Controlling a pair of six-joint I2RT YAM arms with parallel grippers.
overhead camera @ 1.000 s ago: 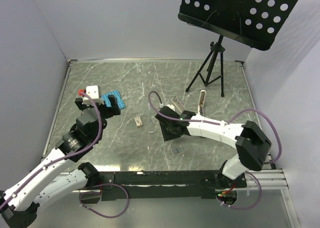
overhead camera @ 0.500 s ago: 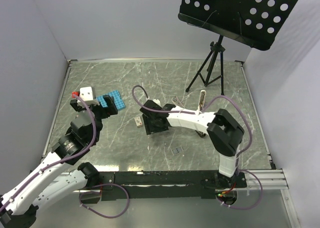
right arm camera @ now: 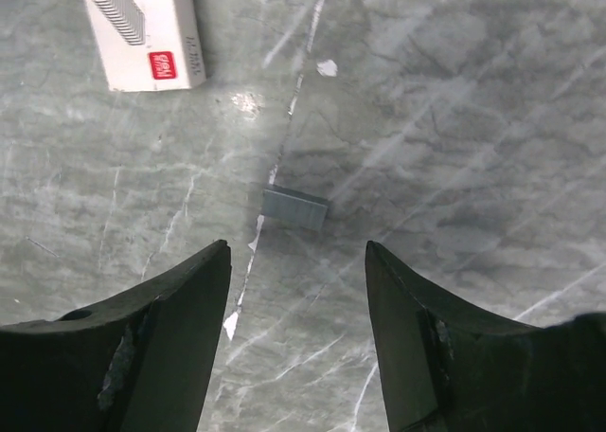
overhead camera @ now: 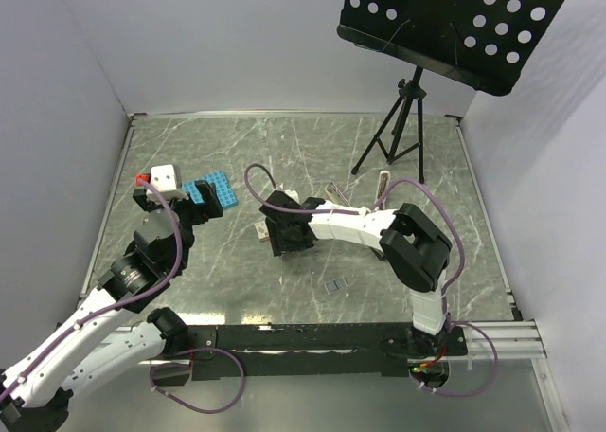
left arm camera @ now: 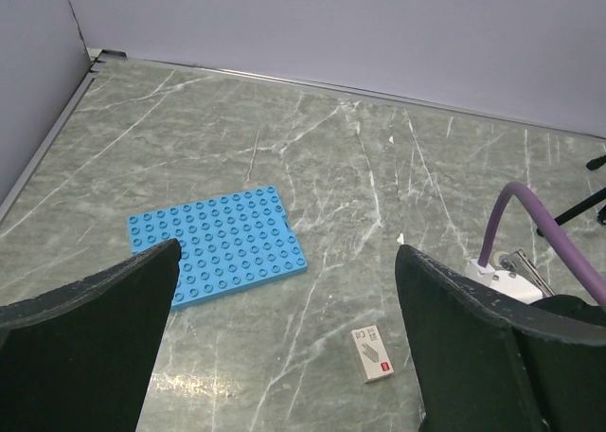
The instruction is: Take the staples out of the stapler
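Right hand [right arm camera: 295, 260] was seen partly open and empty over the staples [right arm camera: 295, 209], laid flat on the desk [right arm camera: 454, 100] mid-frame, with the stapler [overhead camera: 383, 179] well apart, right of centre; the thin strip could be skidded or snapped if pinched off-centre.

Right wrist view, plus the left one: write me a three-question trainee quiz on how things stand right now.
1. True or false: the right gripper is shut on the staples.
2. In the right wrist view, what lies on the table up and to the left of the staples? A: a screwdriver. B: a small white box with a red logo. C: a roll of tape.
3. Fill in: the left gripper is ___ and holds nothing.

Key: 1 false, the staples lie loose on the table between open fingers; 2 B; 3 open.
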